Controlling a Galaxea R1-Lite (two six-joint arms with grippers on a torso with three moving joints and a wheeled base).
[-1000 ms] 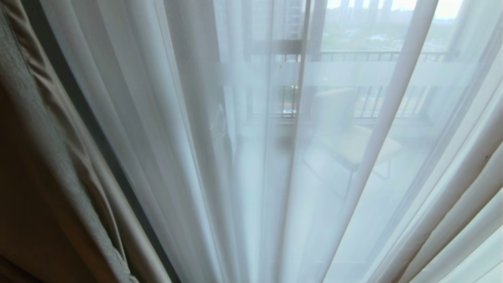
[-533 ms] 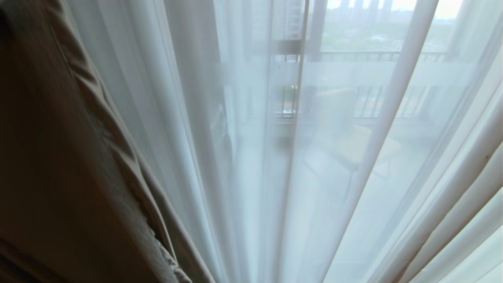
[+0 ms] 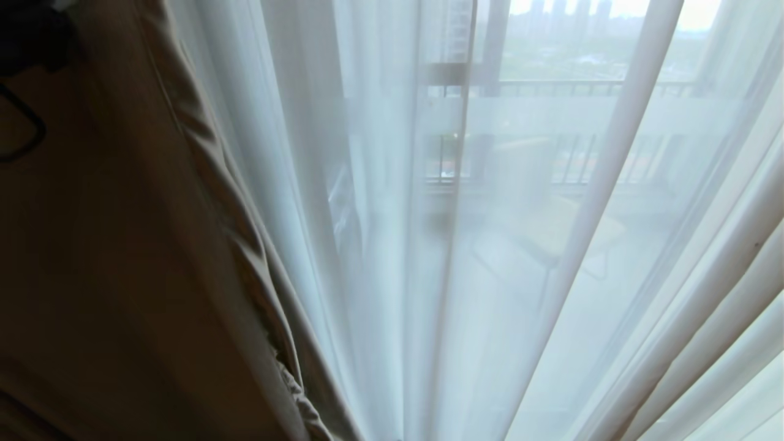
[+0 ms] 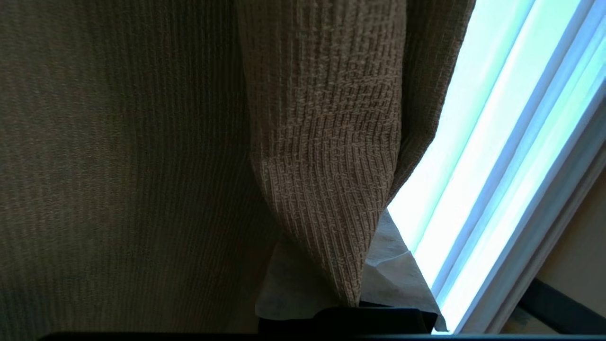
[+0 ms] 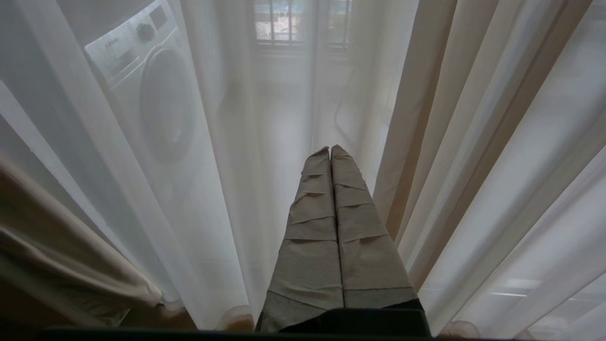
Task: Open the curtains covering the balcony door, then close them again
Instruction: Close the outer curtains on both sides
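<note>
opaque curtain (image 3: 184, 257) drawn further right, covering more sheer (image 3: 380, 245)

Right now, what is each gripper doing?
Left gripper: shut on the opaque curtain.
Right gripper: shut, holding nothing, in front of the sheer curtain.

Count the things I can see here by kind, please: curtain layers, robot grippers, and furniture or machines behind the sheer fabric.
Curtain layers: 2, the woven beige curtain and the sheer white curtain
Grippers: 2, the left gripper pinching the beige curtain, the right gripper shut on nothing
Things behind the sheer: 2, a chair and a washing machine
Total: 6
</note>
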